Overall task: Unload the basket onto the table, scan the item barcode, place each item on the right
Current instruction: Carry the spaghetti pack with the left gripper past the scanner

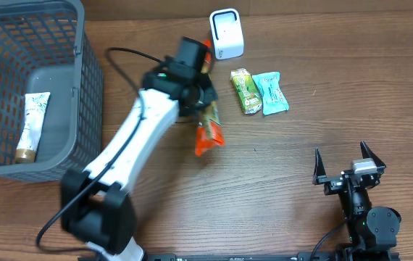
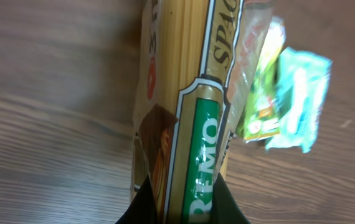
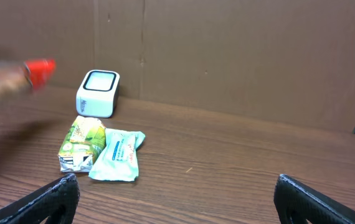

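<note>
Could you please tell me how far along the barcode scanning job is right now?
Possibly done: one tube lies in the basket. In hand: the left gripper is shut on the spaghetti packet, holding it near the white scanner. Left: the green packet and teal packet lie beside the scanner, apparently unscanned; the right gripper rests open.

Glossy plastic spaghetti packet [image 2: 196,124], matt wood-grain table [image 1: 264,181], plastic basket [image 1: 90,87].

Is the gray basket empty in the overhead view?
No, a white tube lies on the floor of the gray basket.
</note>
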Tool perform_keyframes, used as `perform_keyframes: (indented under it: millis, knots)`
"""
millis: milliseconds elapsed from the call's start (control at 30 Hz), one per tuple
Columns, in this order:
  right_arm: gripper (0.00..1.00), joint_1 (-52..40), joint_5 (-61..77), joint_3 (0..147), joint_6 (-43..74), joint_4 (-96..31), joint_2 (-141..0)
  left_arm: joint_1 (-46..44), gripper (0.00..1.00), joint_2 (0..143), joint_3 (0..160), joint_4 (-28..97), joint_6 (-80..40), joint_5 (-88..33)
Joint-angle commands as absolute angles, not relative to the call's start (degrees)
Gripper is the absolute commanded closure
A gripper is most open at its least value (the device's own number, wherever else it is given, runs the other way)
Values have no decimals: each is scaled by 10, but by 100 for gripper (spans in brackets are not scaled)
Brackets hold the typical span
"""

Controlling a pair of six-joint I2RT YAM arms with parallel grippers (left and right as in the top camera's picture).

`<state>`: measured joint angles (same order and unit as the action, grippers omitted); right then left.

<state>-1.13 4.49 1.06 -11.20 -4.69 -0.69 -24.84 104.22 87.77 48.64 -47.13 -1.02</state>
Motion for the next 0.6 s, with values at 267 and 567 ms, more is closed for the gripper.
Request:
perform_keyframes:
  millis: [267, 567]
  knots:
    - [0, -12, 46, 5, -114, -44, -2, -286, 96, 1147, 890, 448, -534, 25]
    - [0, -12, 46, 5, -114, -44, -2, -285, 48, 1143, 912, 476, -455, 25]
